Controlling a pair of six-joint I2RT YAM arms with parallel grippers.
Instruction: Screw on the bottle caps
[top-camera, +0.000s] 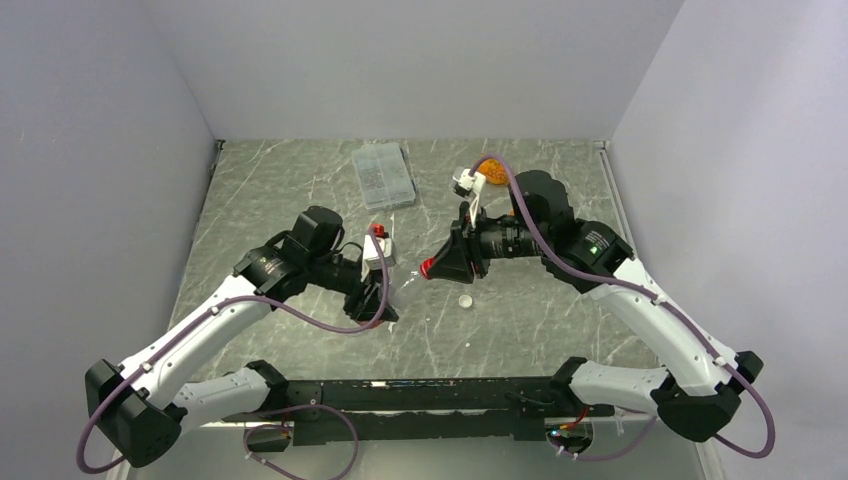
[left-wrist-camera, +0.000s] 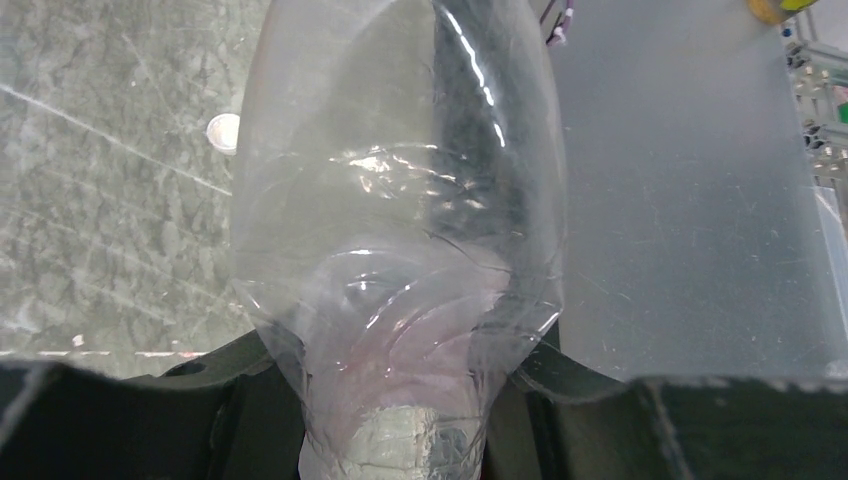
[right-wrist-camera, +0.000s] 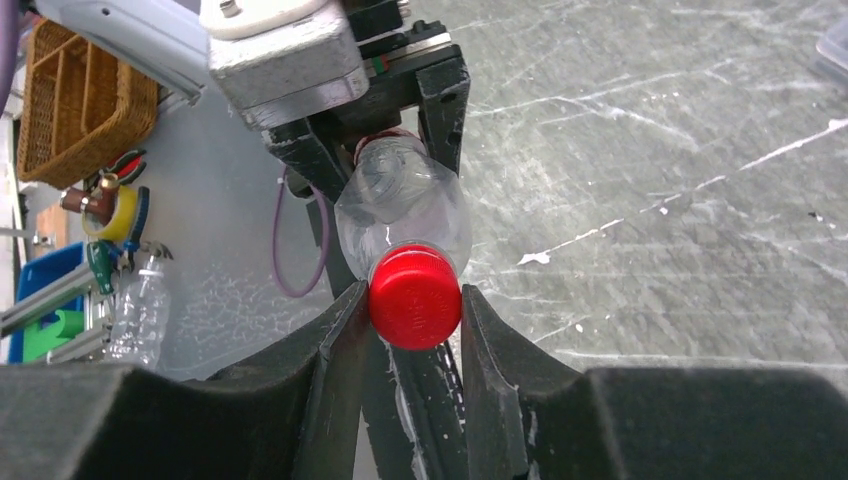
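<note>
My left gripper (top-camera: 386, 304) is shut on the body of a clear colourless bottle (top-camera: 406, 289) and holds it on its side above the table, neck towards the right arm. In the left wrist view the bottle (left-wrist-camera: 400, 230) fills the frame between my fingers, and my left gripper (left-wrist-camera: 395, 405) is closed around it. My right gripper (top-camera: 432, 268) is shut on the red cap (right-wrist-camera: 415, 297), which sits on the bottle's neck (right-wrist-camera: 405, 215). A whitish cap (top-camera: 465, 299) lies on the table below, and it also shows in the left wrist view (left-wrist-camera: 222, 132). A small round orange object lies at the back.
A flat clear compartment box (top-camera: 383, 175) lies at the back centre of the grey marble table (top-camera: 540, 320). Grey walls close off the left, back and right. Beyond the table, the right wrist view shows a wicker basket (right-wrist-camera: 80, 100) and tools.
</note>
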